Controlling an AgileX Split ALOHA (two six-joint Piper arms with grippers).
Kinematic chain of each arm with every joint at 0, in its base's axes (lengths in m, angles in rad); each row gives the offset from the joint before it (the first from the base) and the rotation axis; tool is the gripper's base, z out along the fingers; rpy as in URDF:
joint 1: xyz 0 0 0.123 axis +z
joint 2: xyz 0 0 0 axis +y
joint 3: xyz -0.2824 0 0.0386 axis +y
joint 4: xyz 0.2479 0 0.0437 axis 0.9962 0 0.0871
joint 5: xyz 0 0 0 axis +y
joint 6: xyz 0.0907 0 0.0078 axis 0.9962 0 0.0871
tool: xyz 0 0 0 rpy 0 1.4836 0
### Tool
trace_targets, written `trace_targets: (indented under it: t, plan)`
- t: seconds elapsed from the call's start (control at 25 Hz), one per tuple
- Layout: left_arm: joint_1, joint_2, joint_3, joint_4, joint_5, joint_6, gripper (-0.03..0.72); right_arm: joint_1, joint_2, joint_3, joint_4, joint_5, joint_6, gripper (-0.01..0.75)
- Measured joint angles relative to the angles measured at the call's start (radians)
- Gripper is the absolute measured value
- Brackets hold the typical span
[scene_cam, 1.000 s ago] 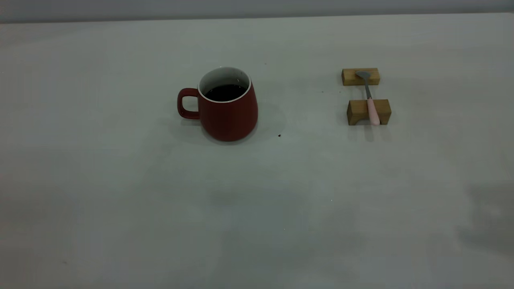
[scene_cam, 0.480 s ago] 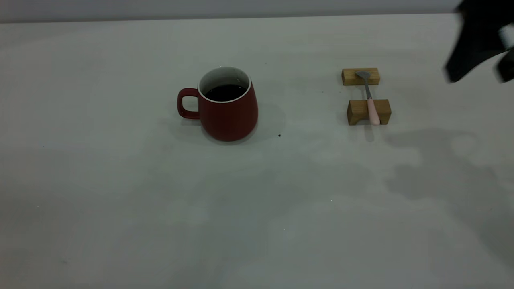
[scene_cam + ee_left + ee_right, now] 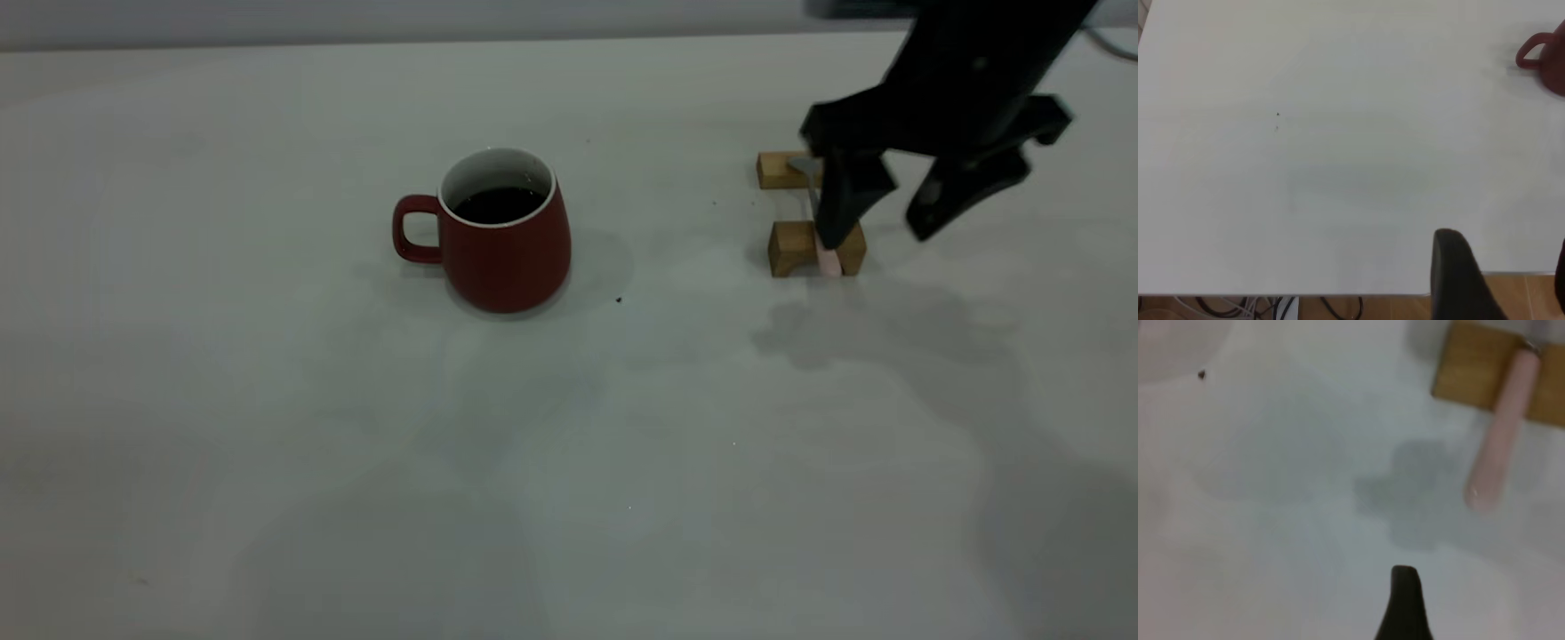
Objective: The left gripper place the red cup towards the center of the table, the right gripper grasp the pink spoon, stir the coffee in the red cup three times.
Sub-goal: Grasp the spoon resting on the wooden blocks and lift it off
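The red cup (image 3: pixel 507 258) stands upright left of the table's (image 3: pixel 267 444) middle, handle to the left, with dark coffee (image 3: pixel 498 204) inside. In the left wrist view its handle and edge (image 3: pixel 1545 53) show far off. The pink spoon (image 3: pixel 829 260) lies across two wooden blocks at the right; its pink handle (image 3: pixel 1501 433) sticks out past the near block. My right gripper (image 3: pixel 874 240) hangs open just above the spoon, one finger (image 3: pixel 840 209) in front of its neck. My left gripper (image 3: pixel 1505 240) is open over the table's near-left edge, far from the cup.
Two tan wooden blocks, far (image 3: pixel 772 170) and near (image 3: pixel 789 249), hold the spoon off the table. The near block (image 3: pixel 1471 367) fills a corner of the right wrist view. Cables and wood floor (image 3: pixel 1525 297) show beyond the table edge.
The right arm has come in from the upper right and dropped over the spoon and blocks. The cup and spoon have not moved.
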Motion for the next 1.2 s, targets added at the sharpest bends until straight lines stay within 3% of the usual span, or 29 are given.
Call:
trace_targets:
  t: [0.48,0.96,1.08,1.2]
  plan:
    - [0.001,0.000,0.000,0.000,0.000,0.000,0.426,0.002,0.176,-0.209,-0.100,0.078,0.042,0.659]
    - [0.001,0.000,0.000,0.000,0.000,0.000,0.426,0.002,0.234,-0.244,-0.153,0.091,0.099,0.642]
    - [0.001,0.000,0.000,0.000,0.000,0.000,0.426,0.002,0.242,-0.244,-0.154,0.079,0.099,0.604]
    - [0.001,0.000,0.000,0.000,0.000,0.000,0.426,0.002,0.242,-0.244,-0.156,0.074,0.099,0.505]
